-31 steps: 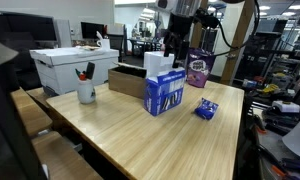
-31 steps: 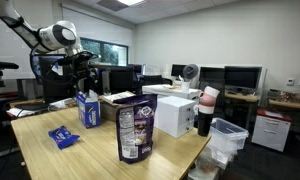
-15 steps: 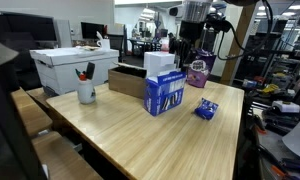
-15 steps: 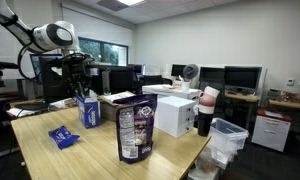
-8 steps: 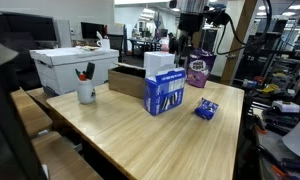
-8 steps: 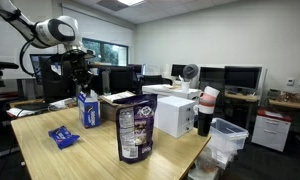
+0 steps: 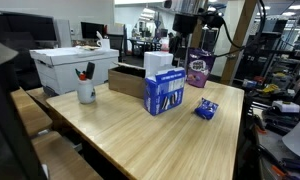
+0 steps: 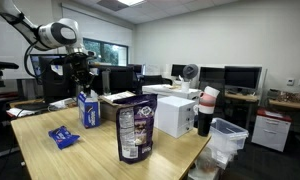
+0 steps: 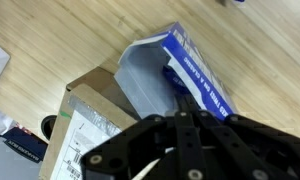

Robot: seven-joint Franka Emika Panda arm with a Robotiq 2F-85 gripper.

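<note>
Wooden table (image 7: 120, 130) holds one blue box (image 7: 165, 93), one purple bag (image 7: 198, 70).

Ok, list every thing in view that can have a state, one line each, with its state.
gripper: shut, hanging above the blue box
blue box: upright on the table, top flap open
purple bag: standing upright
blue packet: lying flat on the table
white cup: upright, pens inside
white storage box: lid on

Glossy cardbd blue box (image 7: 165, 92), smooth wood table (image 7: 130, 135), matt brown carton (image 7: 122, 80).
</note>
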